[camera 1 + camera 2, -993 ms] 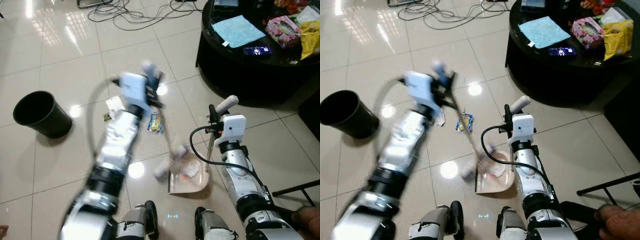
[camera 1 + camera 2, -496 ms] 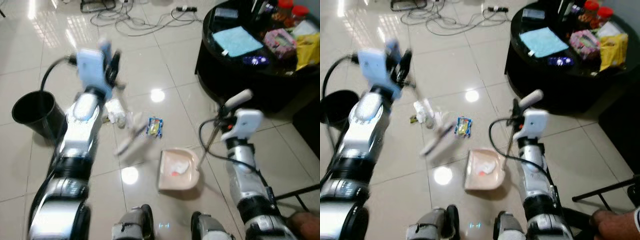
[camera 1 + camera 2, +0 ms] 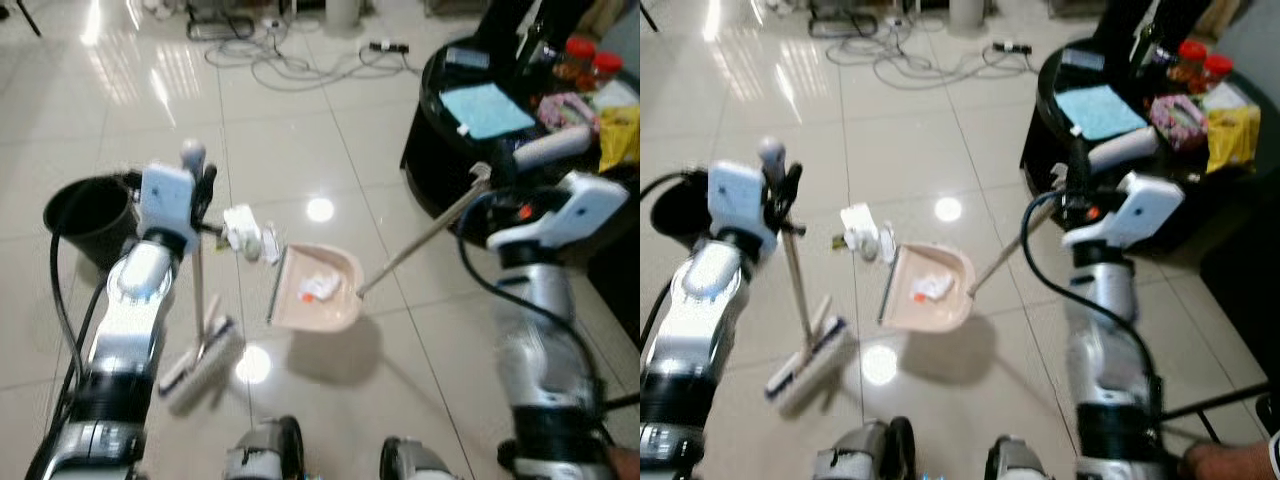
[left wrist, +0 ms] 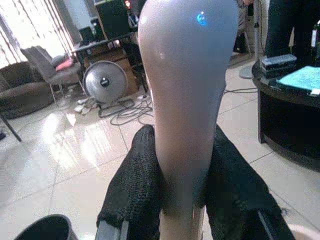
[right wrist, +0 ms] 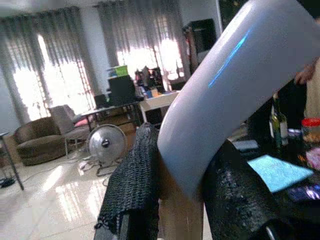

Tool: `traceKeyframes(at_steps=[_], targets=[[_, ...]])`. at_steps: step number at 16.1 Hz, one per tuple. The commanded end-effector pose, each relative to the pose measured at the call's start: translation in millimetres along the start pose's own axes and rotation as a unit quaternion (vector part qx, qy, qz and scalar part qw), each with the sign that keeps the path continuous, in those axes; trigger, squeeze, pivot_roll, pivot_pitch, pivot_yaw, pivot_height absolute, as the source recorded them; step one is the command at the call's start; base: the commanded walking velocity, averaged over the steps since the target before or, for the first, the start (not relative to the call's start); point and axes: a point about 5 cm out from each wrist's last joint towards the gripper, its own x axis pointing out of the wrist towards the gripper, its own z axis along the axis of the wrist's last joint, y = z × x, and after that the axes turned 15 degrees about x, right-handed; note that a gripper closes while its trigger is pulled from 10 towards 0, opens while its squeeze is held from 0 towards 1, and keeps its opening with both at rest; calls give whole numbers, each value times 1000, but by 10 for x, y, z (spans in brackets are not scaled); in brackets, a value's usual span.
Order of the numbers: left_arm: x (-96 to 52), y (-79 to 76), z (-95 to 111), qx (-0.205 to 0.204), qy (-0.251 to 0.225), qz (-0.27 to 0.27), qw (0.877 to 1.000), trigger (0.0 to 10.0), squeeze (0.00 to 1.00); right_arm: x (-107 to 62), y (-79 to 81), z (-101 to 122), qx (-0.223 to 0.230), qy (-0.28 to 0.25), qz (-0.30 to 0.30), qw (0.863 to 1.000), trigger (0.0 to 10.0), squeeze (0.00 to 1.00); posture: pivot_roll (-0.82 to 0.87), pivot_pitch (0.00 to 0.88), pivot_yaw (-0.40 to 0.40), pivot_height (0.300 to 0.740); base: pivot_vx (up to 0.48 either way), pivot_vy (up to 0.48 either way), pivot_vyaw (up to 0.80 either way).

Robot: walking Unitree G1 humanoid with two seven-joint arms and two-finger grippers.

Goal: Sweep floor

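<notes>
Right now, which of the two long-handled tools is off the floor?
The dustpan, held by the right gripper: it hangs tilted with litter inside and a shadow on the tiles beneath. The broom in the left gripper stands near upright, head down by the floor.

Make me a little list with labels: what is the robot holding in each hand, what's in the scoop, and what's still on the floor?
left gripper: shut on the beige-handled broom
right gripper: shut on the long handle of the beige plastic dustpan
dustpan: lifted off the floor, tilted, white and red scraps inside
floor: crumpled white litter beside the dustpan
black round bin: stands on the tiles at the robot's left
</notes>
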Motion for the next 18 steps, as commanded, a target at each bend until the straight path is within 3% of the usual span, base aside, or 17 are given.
traceKeyframes(at_steps=[1, 6, 10, 18], targets=[[-20, -29, 114, 15, -27, -10, 999, 10000, 0, 16, 59, 135, 10, -13, 9, 1000, 10000, 0, 42, 68, 8, 740, 0, 0, 0], [-173, -145, 184, 24, -37, -25, 999, 10000, 0, 42, 133, 364, 59, -26, -5, 998, 10000, 0, 58, 57, 20, 740, 50, 0, 269], [-199, -185, 255, 19, -41, -34, 998, 10000, 0, 39, 155, 388, 64, -18, -7, 998, 10000, 0, 73, 54, 42, 740, 279, 0, 467], [-203, -220, 320, 7, -38, -45, 998, 10000, 0, 43, 206, 401, 54, -11, -7, 998, 10000, 0, 72, 52, 69, 740, 345, 0, 0]])
